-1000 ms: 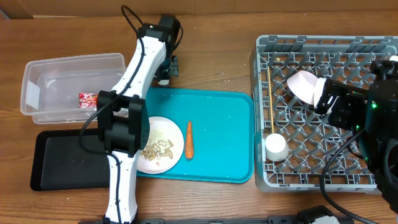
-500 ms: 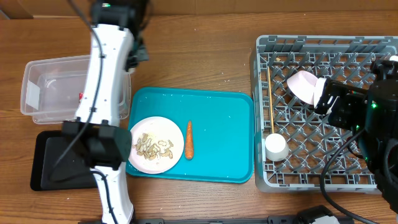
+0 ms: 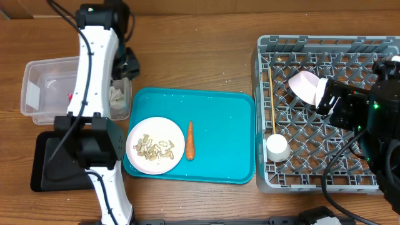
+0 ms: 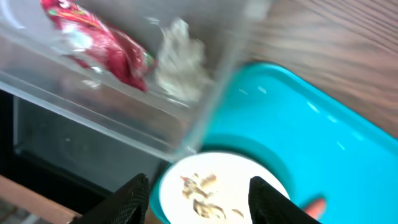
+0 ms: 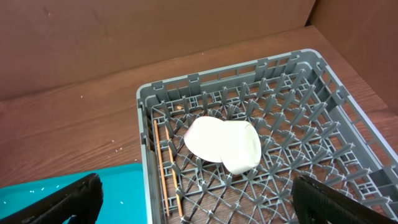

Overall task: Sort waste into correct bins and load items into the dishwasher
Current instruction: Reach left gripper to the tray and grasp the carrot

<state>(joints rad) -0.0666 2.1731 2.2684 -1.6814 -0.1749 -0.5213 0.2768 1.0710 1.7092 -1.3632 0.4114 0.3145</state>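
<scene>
My left gripper (image 3: pixel 125 65) (image 4: pixel 202 202) hangs open and empty over the right end of the clear tub (image 3: pixel 44 87) (image 4: pixel 93 106). In the tub lie the crumpled white tissue (image 3: pixel 117 95) (image 4: pixel 180 59) and the red wrapper (image 3: pixel 70 97) (image 4: pixel 93 40). The white plate (image 3: pixel 155 145) (image 4: pixel 217 186) with rice scraps and the carrot (image 3: pixel 190 140) rest on the teal tray (image 3: pixel 225 137). My right gripper (image 3: pixel 326 100) (image 5: pixel 199 208) stands wide open over the grey rack (image 3: pixel 325 162) (image 5: pixel 298 93), beside the tipped bowls (image 3: pixel 305 84) (image 5: pixel 224 143). Chopsticks (image 3: pixel 272 100) (image 5: pixel 161 162) and a cup (image 3: pixel 277 147) sit in the rack.
The flat black tray (image 3: pixel 50 162) (image 4: pixel 56 149) lies in front of the tub, partly under my left arm. The teal tray sits right up against the rack.
My left arm has swung left from the teal tray's back edge to the tub. Its jaws have opened, and the tissue now lies in the tub. The right arm has not moved.
</scene>
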